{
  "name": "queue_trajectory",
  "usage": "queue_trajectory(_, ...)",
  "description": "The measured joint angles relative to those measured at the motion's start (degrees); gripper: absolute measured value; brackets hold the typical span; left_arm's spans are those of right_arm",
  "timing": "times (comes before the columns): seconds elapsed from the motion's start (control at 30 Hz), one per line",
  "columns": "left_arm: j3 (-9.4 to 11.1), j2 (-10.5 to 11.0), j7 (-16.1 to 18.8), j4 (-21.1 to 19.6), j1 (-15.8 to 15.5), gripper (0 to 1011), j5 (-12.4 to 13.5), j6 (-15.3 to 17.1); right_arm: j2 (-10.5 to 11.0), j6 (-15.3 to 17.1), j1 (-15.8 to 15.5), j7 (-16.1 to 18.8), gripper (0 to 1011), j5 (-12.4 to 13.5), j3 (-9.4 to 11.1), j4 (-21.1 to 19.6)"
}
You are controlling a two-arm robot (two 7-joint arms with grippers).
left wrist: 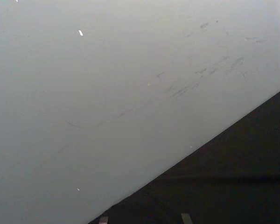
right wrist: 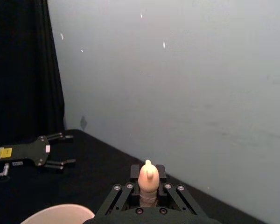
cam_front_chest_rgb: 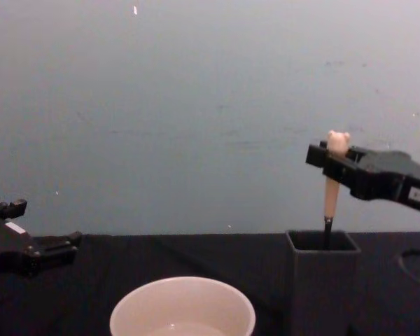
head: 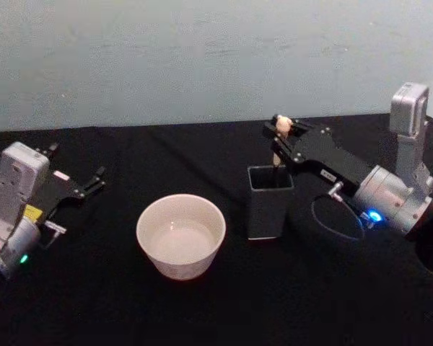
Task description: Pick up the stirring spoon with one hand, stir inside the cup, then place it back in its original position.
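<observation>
A: Logging status: right end effector is clamped on the stirring spoon just under the bear head, handle upright, dark neck dipping into the dark grey holder.

B: So lifting out, or putting back?

A: Cannot tell from one moment. The spoon's bowl is hidden inside the holder. The cup stands on the black worktop just beside the holder, toward the robot's left.

B: And the other arm?

A: Left end effector rests low at the worktop's left side, fingers apart, holding nothing.

B: Judgement?

A: Either stirring remains to be done, or only the release is left. The cup's pale inside gives no clue.
</observation>
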Motion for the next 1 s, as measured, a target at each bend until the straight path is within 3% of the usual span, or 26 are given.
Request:
queue_trajectory(0.5,0.0,0.0,0.0,0.0,0.0,1001,0.0,0.0,-1.7,1.5,-1.6,-1.5,208,-1.5,-0.6,2.4)
queue_trajectory(1.0,0.0,0.0,0.0,0.0,0.0,1001,0.0,0.0,-1.9,1.9,-2.2,-1.6,208,-2.4,-0.7,2.8)
